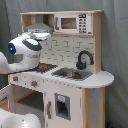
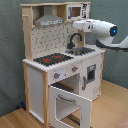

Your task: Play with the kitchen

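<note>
The toy kitchen [image 1: 92,102] [image 2: 35,85] of pale wood and white panels stands upright. It has a grey hood [image 2: 47,19], a microwave [image 1: 70,23], a black-red hob [image 2: 52,59], a black tap [image 1: 84,59] and a sink [image 1: 72,74]. In the second exterior view the windowed oven door [image 2: 70,105] hangs open, swung out to the front. My white arm [image 2: 100,27] reaches in from the second exterior view's right. Its gripper end [image 2: 76,24] hovers above the hob, just below the hood. In the first exterior view the arm's white body [image 1: 25,47] hides part of the hob.
A grey curtain [image 2: 10,50] hangs behind the kitchen, which stands on a wooden floor [image 2: 15,120]. A small white cupboard door with a dark panel [image 1: 61,106] is closed under the sink. A white rounded shape [image 1: 20,121] fills the first exterior view's bottom left corner.
</note>
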{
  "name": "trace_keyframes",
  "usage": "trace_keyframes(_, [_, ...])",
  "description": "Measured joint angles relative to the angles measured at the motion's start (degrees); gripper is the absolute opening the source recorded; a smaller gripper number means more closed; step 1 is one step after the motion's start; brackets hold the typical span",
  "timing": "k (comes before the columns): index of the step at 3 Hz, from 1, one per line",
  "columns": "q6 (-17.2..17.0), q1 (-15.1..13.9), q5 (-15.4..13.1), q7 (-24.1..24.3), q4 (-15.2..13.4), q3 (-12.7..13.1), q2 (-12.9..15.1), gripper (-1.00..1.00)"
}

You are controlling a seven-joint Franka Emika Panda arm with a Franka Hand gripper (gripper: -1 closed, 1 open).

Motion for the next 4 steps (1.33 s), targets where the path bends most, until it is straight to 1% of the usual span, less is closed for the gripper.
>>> trace_keyframes(1, [-0.17,-4.49,0.00,-1.88,0.80,-1.18,3.18,1.00])
trace_keyframes(3, [-5.84,-9.44,0.00,-3.74,7.33,3.35,7.11,1.00])
trace_keyframes(4, [-9.21,-11.17,0.00,-4.84,11.12,4.99,8.81,1.00])
